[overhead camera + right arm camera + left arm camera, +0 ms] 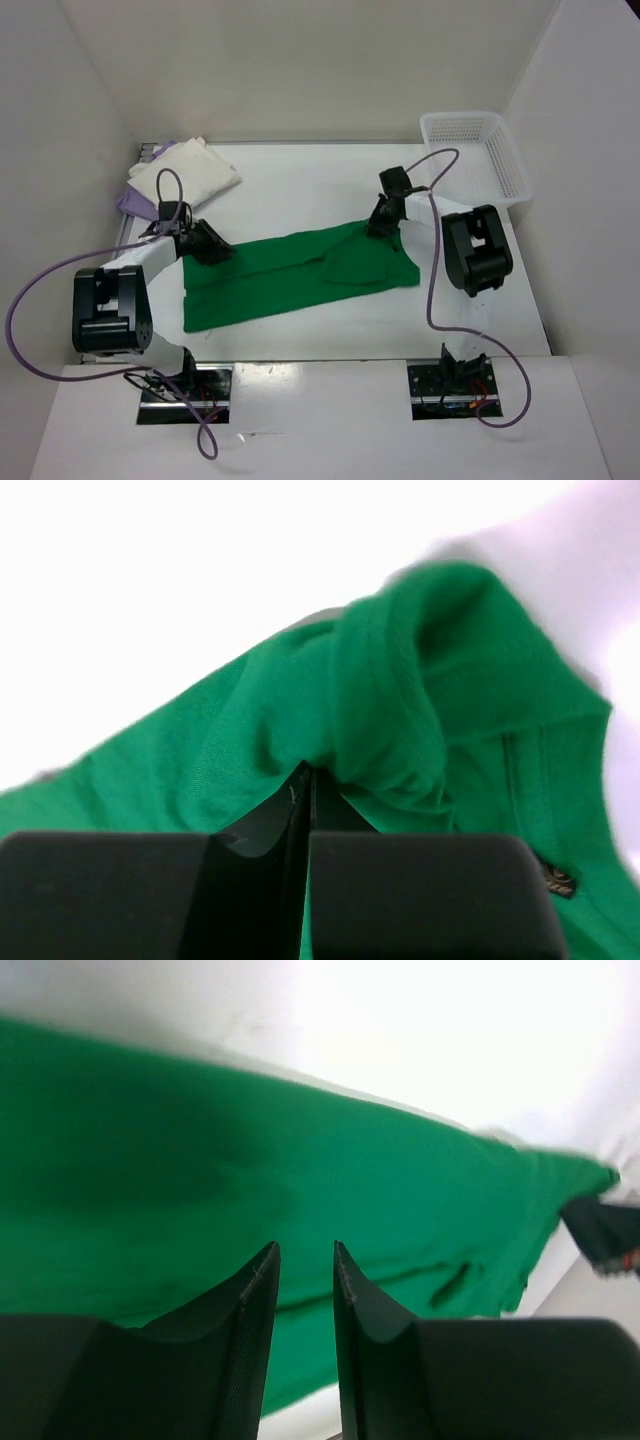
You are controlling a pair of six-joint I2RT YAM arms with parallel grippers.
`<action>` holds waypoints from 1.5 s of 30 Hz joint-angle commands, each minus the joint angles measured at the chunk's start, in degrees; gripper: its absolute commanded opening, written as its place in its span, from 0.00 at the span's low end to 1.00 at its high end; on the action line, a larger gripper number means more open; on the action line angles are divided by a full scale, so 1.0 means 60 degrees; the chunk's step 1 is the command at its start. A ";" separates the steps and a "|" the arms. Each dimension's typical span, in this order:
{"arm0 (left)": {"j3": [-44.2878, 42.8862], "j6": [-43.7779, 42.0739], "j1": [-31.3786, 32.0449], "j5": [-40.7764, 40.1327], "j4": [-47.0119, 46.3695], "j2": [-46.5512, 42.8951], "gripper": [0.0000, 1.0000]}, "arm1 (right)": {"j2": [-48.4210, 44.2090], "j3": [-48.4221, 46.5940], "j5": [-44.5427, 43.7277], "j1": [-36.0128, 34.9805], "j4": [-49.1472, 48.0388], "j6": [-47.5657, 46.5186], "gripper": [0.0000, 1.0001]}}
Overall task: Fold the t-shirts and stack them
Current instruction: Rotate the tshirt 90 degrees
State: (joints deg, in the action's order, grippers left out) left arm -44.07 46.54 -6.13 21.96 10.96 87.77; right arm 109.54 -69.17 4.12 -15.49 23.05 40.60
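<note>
A green t-shirt (270, 285) lies spread across the middle of a white table (300, 185), running from the near left to the far right. The right gripper (378, 226) sits at the shirt's far right edge, fingers pressed together on a bunched fold of green cloth. The left gripper (208, 245) is at the shirt's far left corner. Its fingers (255, 1295) stand a narrow gap apart with green showing between; whether they pinch it cannot be told. At the far left corner, a folded cream t-shirt (190, 175) rests on a lavender t-shirt (133, 200). A white mesh basket (505, 165) stands at the far right.
</note>
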 commanded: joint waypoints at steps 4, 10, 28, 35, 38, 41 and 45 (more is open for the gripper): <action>-0.1238 -0.0345 0.0508 -0.0100 0.0473 -0.0931 0.39 | 0.3155 -0.4549 -0.0117 -0.0128 -0.0034 -0.0291 0.00; -0.1238 -0.0243 0.1621 -0.0012 0.0561 -0.0844 0.40 | 0.6715 -1.2702 0.0571 -0.0612 0.2730 -0.1213 0.04; -0.3084 -0.0814 0.3307 -0.0334 0.0385 0.0680 0.00 | -0.1613 -0.2057 0.1716 -0.1258 0.0409 -0.1304 0.00; -0.2776 -0.0902 0.3307 -0.0144 0.0284 0.0549 0.01 | -0.1090 -0.0264 0.0838 -0.0277 -0.0500 -0.1127 0.00; -0.2338 -0.0902 0.3307 -0.0144 0.0093 0.0328 0.00 | -0.0272 -0.0600 0.0472 -0.0026 -0.0589 -0.1316 0.00; -0.2162 -0.0990 0.3307 -0.0026 0.0092 0.0241 0.00 | 0.0651 -0.1390 0.0355 0.0208 -0.0414 -0.1449 0.00; -0.1971 -0.0990 0.3307 -0.0026 -0.0010 -0.0081 0.01 | 0.1825 -0.2708 0.0090 0.0208 -0.0165 -0.1537 0.00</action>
State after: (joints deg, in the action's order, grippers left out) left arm -56.58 42.00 13.63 20.69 12.84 91.05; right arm 116.68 -79.26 7.68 -14.11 24.43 32.77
